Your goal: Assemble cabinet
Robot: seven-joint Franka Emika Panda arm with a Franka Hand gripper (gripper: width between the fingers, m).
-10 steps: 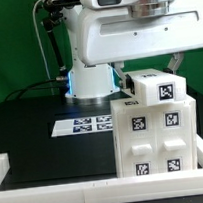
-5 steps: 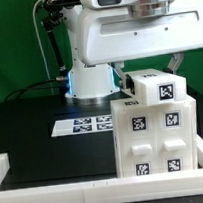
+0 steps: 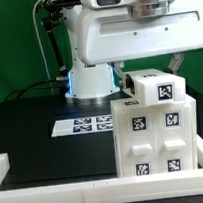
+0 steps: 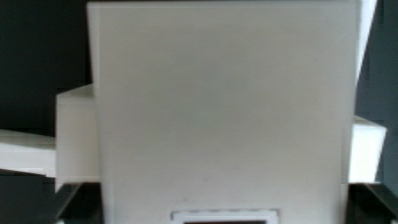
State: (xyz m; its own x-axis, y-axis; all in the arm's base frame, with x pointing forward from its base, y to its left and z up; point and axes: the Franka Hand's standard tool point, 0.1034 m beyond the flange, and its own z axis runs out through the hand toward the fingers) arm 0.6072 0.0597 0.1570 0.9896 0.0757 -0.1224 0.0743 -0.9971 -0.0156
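One cabinet [image 3: 153, 140], white, sitting on the black table [image 3: 33, 136] toward the exterior view's right and near the front edge; four black-and-white tags counted on its front face, two up and two down, with plain raised panels between them. One smaller white block [image 3: 153, 87] rests on the cabinet's top, touching it, with one big tag facing the camera. One marker board [image 3: 80, 124] lies flat on the table just beside the cabinet on the exterior view's left; its far end is hidden behind the cabinet, so its tags can't be counted fully. One white rail [image 3: 58, 189] runs along the table front and turns up the left side. One robot arm [image 3: 133, 31], whose base [image 3: 88, 83] glows blue behind the marker board, with black cables [image 3: 50, 44] hanging at the back left against the green backdrop. The arm's wide white link hangs right over the top block and blocks whatever is behind it. The gripper's fingers are partly made out in the exterior view, gripping the small top block, but can't tell how far open it is. The wrist view is filled almost edge to edge by a plain white panel [image 4: 214, 100], very close, dark table showing at the sides; can't tell which part of the cabinet it is
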